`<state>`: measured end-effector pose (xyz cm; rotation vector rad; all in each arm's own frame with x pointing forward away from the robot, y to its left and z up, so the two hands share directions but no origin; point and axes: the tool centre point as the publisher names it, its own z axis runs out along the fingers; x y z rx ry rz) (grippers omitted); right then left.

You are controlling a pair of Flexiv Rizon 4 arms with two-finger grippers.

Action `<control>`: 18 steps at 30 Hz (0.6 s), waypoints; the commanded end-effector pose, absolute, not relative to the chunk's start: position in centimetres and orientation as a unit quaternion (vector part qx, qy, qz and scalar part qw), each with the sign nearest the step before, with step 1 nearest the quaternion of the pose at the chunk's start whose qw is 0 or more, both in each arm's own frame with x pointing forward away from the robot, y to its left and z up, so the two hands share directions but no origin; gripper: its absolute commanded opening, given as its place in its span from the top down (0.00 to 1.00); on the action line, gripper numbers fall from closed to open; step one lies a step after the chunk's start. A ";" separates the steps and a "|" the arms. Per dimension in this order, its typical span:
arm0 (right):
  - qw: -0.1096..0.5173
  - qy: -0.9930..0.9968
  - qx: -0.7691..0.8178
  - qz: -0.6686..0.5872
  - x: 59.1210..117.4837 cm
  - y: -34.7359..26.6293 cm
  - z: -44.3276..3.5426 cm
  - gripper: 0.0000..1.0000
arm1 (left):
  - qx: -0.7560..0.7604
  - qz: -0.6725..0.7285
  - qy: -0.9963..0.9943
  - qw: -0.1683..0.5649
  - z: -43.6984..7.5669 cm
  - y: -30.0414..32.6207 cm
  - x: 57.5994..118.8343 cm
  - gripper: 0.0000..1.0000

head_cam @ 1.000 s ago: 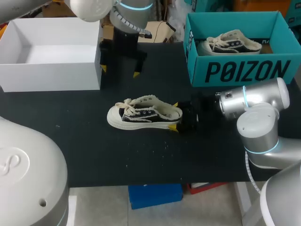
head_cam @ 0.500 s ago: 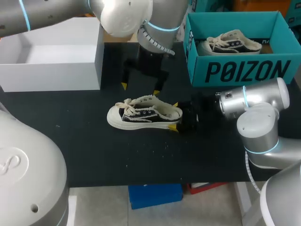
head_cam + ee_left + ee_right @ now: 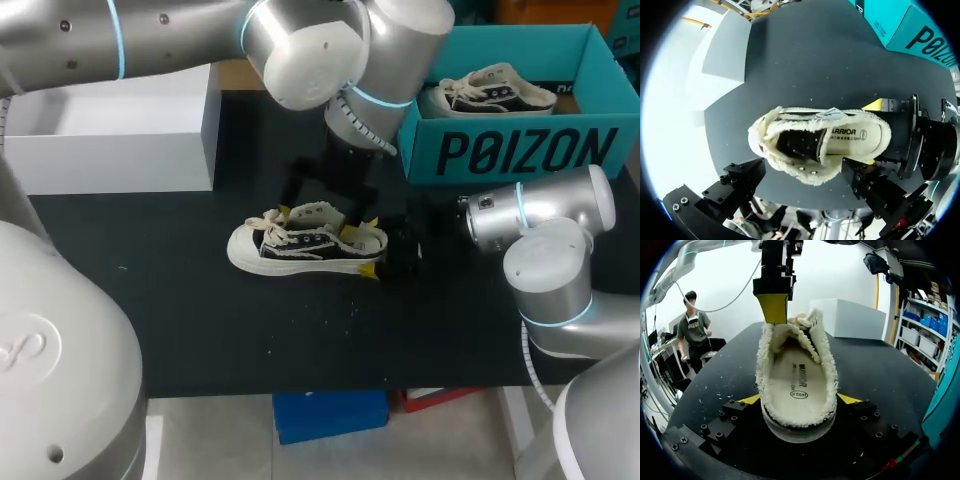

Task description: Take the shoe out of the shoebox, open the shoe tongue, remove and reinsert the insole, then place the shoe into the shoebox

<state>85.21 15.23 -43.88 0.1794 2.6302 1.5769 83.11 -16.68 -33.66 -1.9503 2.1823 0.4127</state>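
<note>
A black-and-cream low shoe lies on its sole on the black table, toe toward the left. Its heel sits between the yellow tips of my right gripper, which touch it from both sides. In the right wrist view the shoe runs straight ahead of that gripper, insole showing. My left gripper hangs open just above the shoe's middle, one yellow tip by the laces, the other by the collar. From the left wrist the shoe lies ahead of the spread left gripper. The teal shoebox stands at the back right.
A second shoe lies inside the teal shoebox. A white open box stands at the back left. My left arm's big joints reach across the back of the table, over the gap between the boxes.
My left arm has swung right from beside the white box and come down over the shoe, gripper still open. The shoe and my right arm have stayed put.
</note>
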 end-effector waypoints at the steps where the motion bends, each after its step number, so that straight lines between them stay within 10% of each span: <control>1: 0.035 0.856 0.060 0.512 85.1 15.3 -44.0 1.00 | -0.653 0.162 0.733 0.102 -35.0 -17.9 83.5 0.00; 16: 0.035 0.856 0.060 0.512 85.1 15.3 -44.0 1.00 | -0.647 0.201 0.726 0.123 -37.0 -16.3 83.8 0.00; 18: 0.035 0.856 0.060 0.512 85.1 15.3 -44.0 1.00 | -0.646 0.202 0.726 0.124 -37.1 -16.2 83.8 0.51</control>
